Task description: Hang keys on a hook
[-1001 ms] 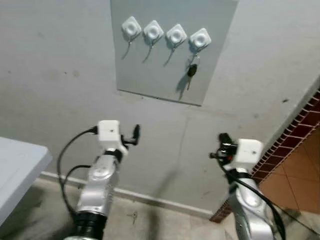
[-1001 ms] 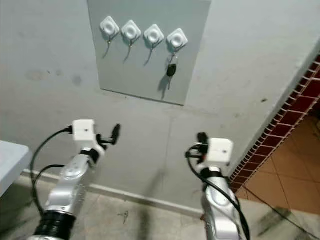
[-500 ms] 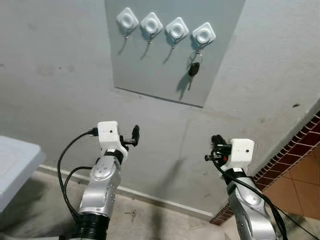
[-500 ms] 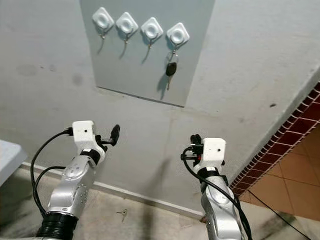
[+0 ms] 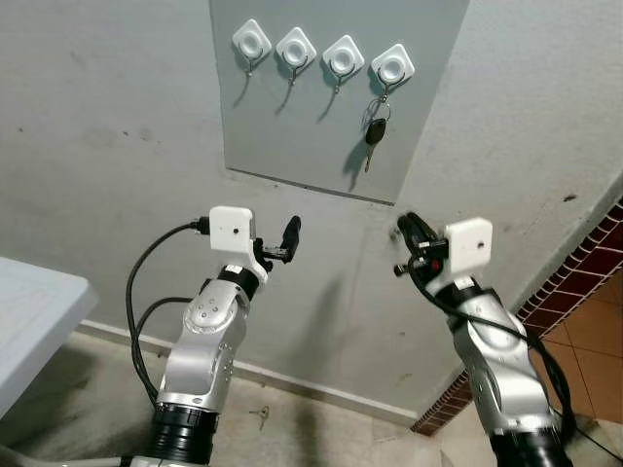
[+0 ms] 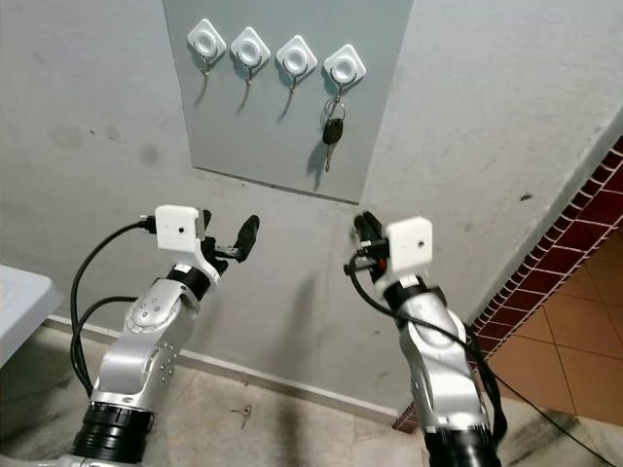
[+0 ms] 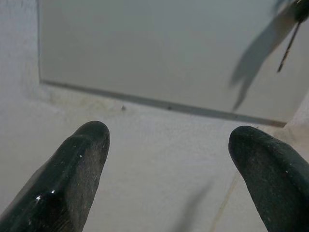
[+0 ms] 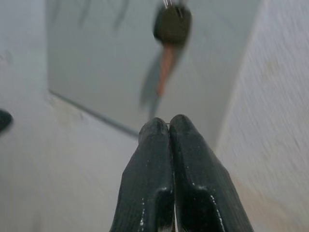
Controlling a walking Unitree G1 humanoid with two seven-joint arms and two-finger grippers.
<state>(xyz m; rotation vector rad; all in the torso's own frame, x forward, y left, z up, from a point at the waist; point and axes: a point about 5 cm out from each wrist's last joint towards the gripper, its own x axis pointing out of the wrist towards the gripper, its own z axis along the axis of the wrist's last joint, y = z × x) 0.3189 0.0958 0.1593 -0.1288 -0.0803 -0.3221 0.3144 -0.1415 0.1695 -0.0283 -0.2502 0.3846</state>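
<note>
A black-headed key [image 5: 374, 134] hangs from the rightmost of several white hooks [image 5: 391, 66] on a grey wall panel [image 5: 302, 126]. The other hooks [image 5: 295, 46] are bare. My right gripper [image 5: 409, 230] is raised below the panel's lower right corner, under the key and apart from it. In the right wrist view that gripper [image 8: 168, 126] is shut with nothing in it, and the key [image 8: 172, 25] hangs blurred beyond its tips. My left gripper [image 5: 290, 234] is raised below the panel's lower edge. Its fingers [image 7: 72, 179] stand wide open, pointing at the wall.
The grey wall stands close ahead. A white table corner [image 5: 34, 311] juts in at the lower left. A red brick edge [image 5: 584, 282] and orange floor tiles lie at the right. A small metal object [image 5: 258, 415] rests on the floor by the baseboard.
Both arms have risen and reached closer to the wall panel. The right gripper has climbed from well below the panel to just under its corner. The key still hangs on its hook.
</note>
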